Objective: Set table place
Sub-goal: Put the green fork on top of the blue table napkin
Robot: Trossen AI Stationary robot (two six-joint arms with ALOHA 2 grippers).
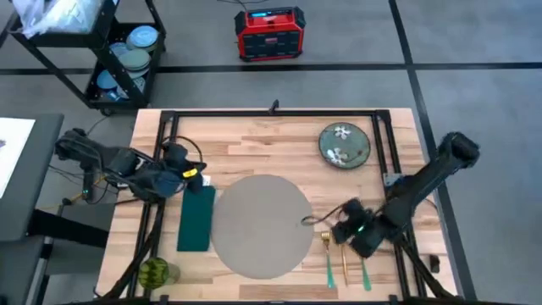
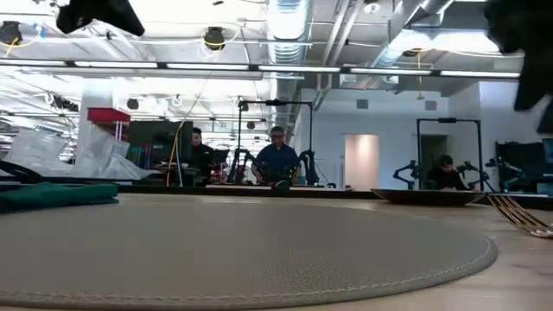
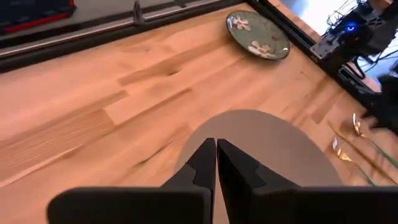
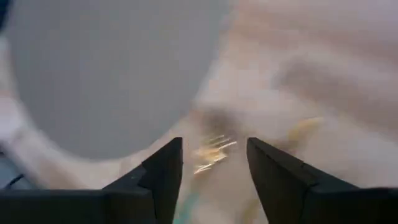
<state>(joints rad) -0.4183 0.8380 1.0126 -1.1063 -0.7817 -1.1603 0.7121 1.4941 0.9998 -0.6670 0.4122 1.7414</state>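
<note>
Placemat [image 2: 242,250] fills the low view foreground; in the high view it lies at mid-table [image 1: 254,135], bare, with nothing set on it. Green napkin [image 1: 196,218] lies just beside its left edge. Floral plate [image 1: 344,144] sits well apart, toward the far right corner.

Right gripper [image 4: 214,163]: fingers spread, empty, hovering over the gold fork [image 4: 211,152] at the mat's right edge. Cutlery [image 1: 345,258] lies close together beside it.

Left gripper [image 3: 216,163]: fingers pressed together, empty, above the napkin's far end.

Risks, as judged:
- Fork lies flat on wood; fingertips may skid off it or push it under the mat rim.
- Neighbouring utensils are near enough to be pinched along or knocked askew.
</note>
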